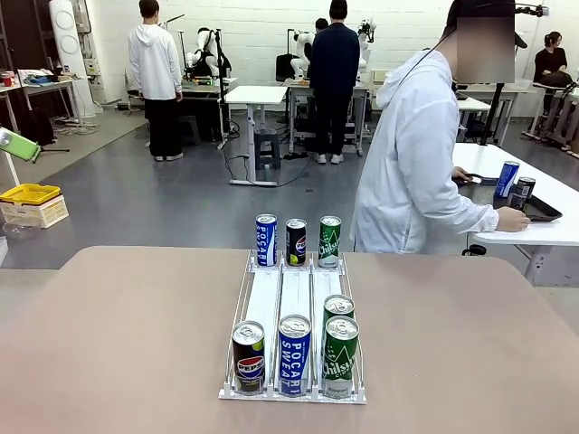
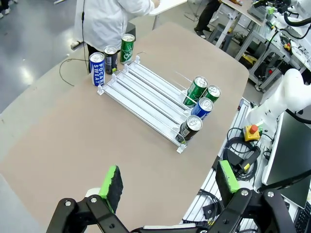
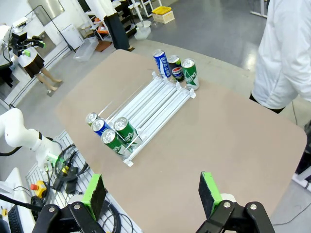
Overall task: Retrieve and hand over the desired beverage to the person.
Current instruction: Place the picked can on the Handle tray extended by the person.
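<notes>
Reads "POCARI SWEAT" in white down the tall blue near-row can (image 1: 294, 354). Same wording on the blue far-row can (image 1: 265, 240). Shows "Chilsung" in white script on the green front can (image 1: 340, 357), partly legible on the green far-row can (image 1: 329, 241). Bears the Pepsi globe logo on the dark near-left can (image 1: 248, 357).

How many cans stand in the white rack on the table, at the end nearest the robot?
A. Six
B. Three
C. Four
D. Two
C: at the near end of the rack stand a Pepsi can, a Pocari Sweat can and two green cans, one in front of the other; three more cans stand on the table past the rack's far end.
</notes>
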{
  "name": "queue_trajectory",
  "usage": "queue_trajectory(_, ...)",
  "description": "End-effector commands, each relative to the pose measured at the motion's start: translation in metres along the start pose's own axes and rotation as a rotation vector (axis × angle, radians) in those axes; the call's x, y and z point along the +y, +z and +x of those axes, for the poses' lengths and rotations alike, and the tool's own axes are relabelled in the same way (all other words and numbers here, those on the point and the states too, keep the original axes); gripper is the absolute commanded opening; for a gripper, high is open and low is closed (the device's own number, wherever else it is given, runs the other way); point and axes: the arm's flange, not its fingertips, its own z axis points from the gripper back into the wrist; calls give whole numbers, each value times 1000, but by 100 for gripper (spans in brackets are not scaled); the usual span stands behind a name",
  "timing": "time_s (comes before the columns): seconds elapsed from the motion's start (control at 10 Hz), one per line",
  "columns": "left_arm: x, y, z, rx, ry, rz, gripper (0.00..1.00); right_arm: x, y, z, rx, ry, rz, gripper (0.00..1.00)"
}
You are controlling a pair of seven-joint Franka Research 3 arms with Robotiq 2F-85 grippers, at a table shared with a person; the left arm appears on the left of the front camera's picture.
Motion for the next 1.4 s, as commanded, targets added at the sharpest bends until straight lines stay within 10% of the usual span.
queue_trajectory(0.0,1,1,-1,-1,-15,-5,100,-1,-1,2,-26,13,25,100)
queue_trajectory(1.3,1,1,-1,-1,-15,-5,100,-1,-1,2,-26,13,25,100)
